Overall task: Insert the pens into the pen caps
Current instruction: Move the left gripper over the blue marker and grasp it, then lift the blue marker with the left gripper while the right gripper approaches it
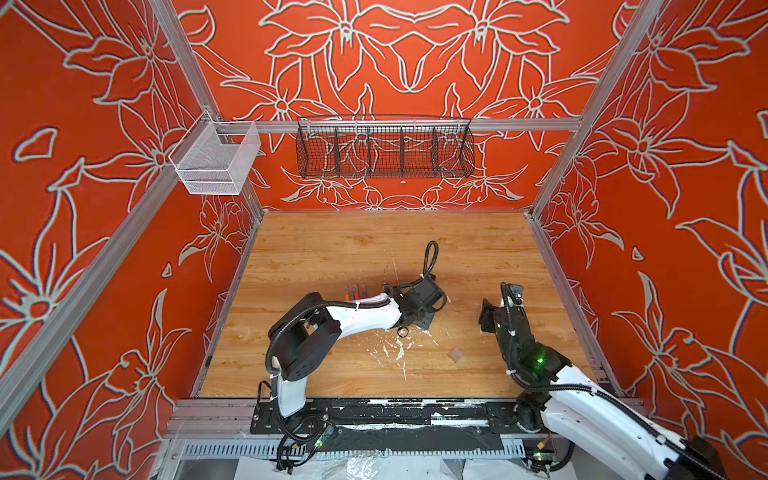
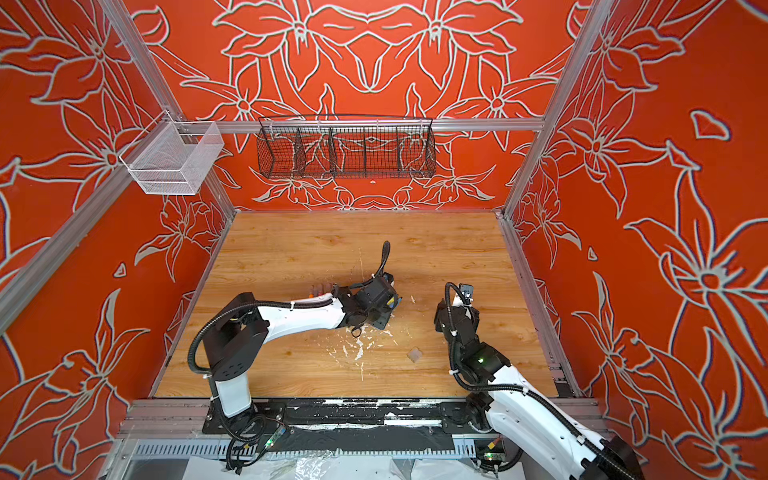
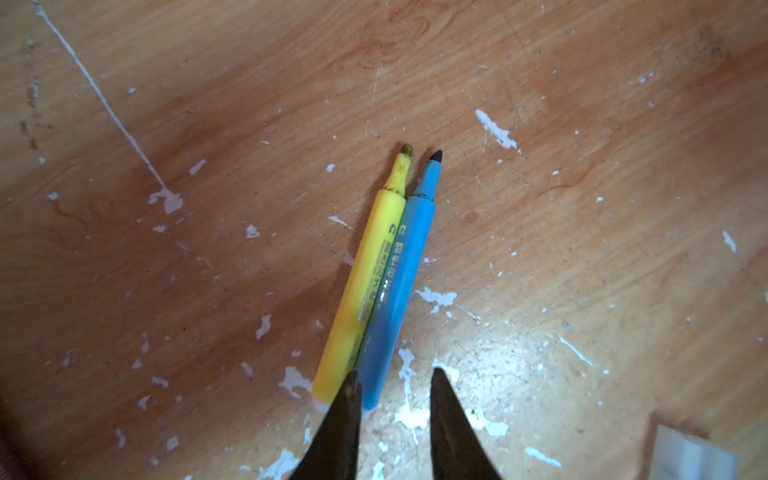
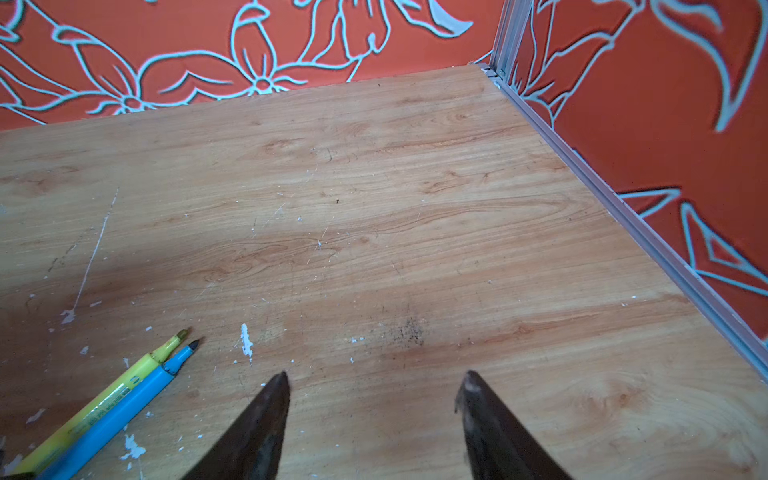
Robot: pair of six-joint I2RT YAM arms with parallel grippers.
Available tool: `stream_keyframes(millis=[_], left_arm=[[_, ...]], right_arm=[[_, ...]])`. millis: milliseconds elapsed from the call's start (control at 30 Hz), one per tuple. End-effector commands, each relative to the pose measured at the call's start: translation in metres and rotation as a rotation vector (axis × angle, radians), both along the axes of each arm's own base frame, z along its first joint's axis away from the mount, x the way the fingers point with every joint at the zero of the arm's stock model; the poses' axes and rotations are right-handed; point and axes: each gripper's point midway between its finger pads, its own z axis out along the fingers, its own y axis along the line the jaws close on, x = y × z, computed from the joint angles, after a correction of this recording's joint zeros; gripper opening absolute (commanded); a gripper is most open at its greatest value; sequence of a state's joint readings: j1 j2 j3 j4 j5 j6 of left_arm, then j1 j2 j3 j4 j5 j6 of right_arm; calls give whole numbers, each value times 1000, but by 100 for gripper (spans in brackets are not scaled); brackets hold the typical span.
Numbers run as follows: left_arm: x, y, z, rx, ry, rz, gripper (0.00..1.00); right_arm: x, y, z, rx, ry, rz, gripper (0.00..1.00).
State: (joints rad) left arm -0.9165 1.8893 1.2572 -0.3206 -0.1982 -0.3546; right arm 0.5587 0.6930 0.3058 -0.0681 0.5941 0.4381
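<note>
The yellow pen (image 3: 365, 282) and the blue pen (image 3: 399, 274) lie flat and touching on the wooden table (image 3: 166, 104). Their bare tips point away from the left claw (image 3: 392, 372). We see that claw parted a little and gripping nothing. One finger (image 3: 345, 415) sits over the seam of the two tail ends, and the blue tail lies in the gap. A few more pens (image 1: 356, 291) lie on the far side of that claw's forearm. The right claw (image 4: 376, 376) stands wide open and holds nothing, with the two pens off to its side.
</note>
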Motion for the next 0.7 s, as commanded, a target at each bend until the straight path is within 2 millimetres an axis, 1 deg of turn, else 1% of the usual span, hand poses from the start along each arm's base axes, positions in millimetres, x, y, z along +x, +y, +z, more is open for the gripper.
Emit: stream_keyframes(millis=[0,233,467,667], left_arm=[[-1,4,-9,76,16,-1,27],[5,7,-19,123,11,15,27],[5,6,-29,151,37,7,27],[4,3,-45,178,74,4,24]], right_arm=[[2,1,6,3,-15,0,67],[3,2,5,2,-12,4,67],[4,2,5,-3,-5,4,67],[4,3,4,-4,-3,6,67]])
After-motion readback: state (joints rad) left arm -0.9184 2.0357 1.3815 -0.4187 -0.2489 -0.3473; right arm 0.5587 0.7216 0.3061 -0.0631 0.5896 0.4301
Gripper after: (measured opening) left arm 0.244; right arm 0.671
